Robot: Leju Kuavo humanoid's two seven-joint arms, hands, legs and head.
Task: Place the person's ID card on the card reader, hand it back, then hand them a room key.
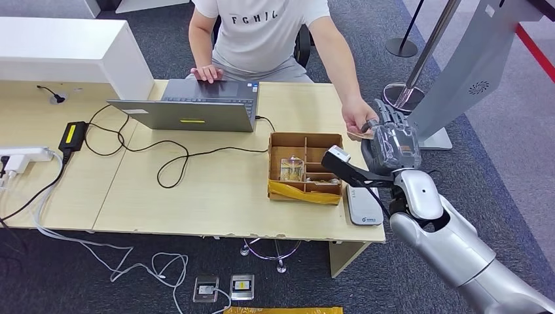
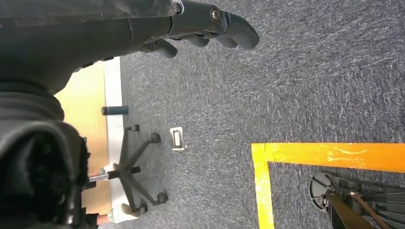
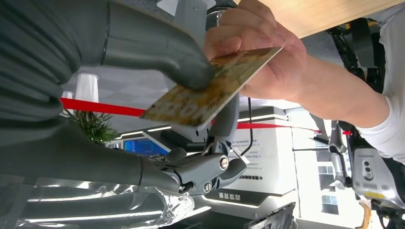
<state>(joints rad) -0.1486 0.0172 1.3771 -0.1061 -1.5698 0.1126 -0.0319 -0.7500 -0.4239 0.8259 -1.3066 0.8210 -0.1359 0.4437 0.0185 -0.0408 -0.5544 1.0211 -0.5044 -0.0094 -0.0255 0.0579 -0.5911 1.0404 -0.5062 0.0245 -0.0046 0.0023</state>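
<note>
Grey carpet surrounds a pale wooden tabletop (image 1: pixel 196 196) where a person in a white T-shirt (image 1: pixel 262 33) sits on the far side behind an open laptop (image 1: pixel 190 104). Black cables loop across the wood toward a power strip (image 1: pixel 23 157) at the left edge. Near the right end sits a brown divided box (image 1: pixel 305 167), and just beside it, at the front right corner, lies the grey card reader (image 1: pixel 363 206).

I see my right hand (image 1: pixel 391 140) raised past the tabletop's right edge, meeting the person's hand (image 1: pixel 358 118). A worn, gold-brown card (image 3: pixel 210 86) is between them: my thumb presses on one end of it with darker fingers (image 3: pixel 200 169) curled beneath, while the person's fingers pinch the other end. Both are holding the card at once, in the air, well apart from the reader.

My left hand (image 2: pixel 205 28) hangs beside the tabletop over the carpet, fingers held open with nothing in them. Below it I see a chair base (image 2: pixel 136 169) and yellow floor tape (image 2: pixel 329 155).
</note>
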